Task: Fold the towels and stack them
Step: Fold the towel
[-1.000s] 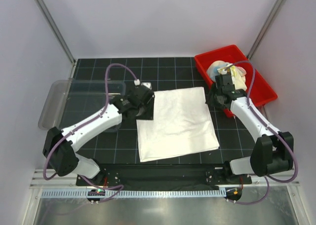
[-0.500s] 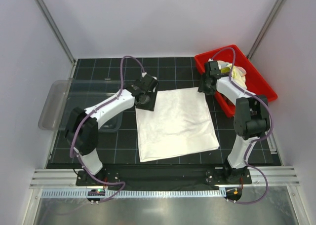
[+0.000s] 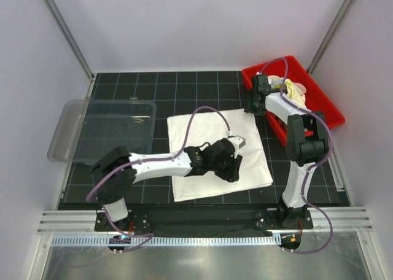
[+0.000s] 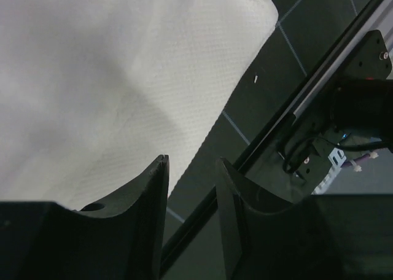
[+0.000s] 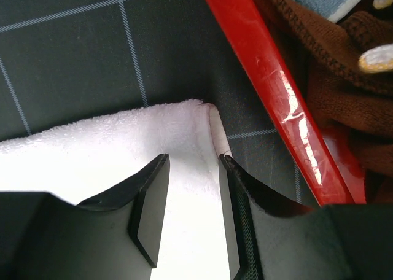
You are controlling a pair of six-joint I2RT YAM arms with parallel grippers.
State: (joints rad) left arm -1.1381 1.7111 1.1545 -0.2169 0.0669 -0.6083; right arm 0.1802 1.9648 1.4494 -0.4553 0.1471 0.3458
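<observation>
A large cream-white waffle-textured towel (image 3: 202,139) is lying spread flat in the middle of the black gridded bench (image 3: 153,89). It is nearly square, and its sides are running slightly askew to the grid lines. The coming move looks to be turning on its right-hand edge, where the right arm is working.

The right fingers (image 5: 152,197) are hanging over the far right corner. They are standing apart at a moderate gap, with the rolled corner lying below and between the tips, not yet pinched. That corner is sitting just beside the rim of the red plastic tray (image 5: 270,89), so a pinch there is leaving little room on the outer side.

The left arm is reaching across the cloth from the left. The left fingers (image 4: 150,197) are likewise parted, holding nothing, and hovering at the near edge, with the near right corner lying ahead of them.

The remaining towels, a brown one (image 5: 334,77) among them, are waiting heaped in the tray. A clear plastic bin (image 3: 67,126) is sitting well apart on the left.
</observation>
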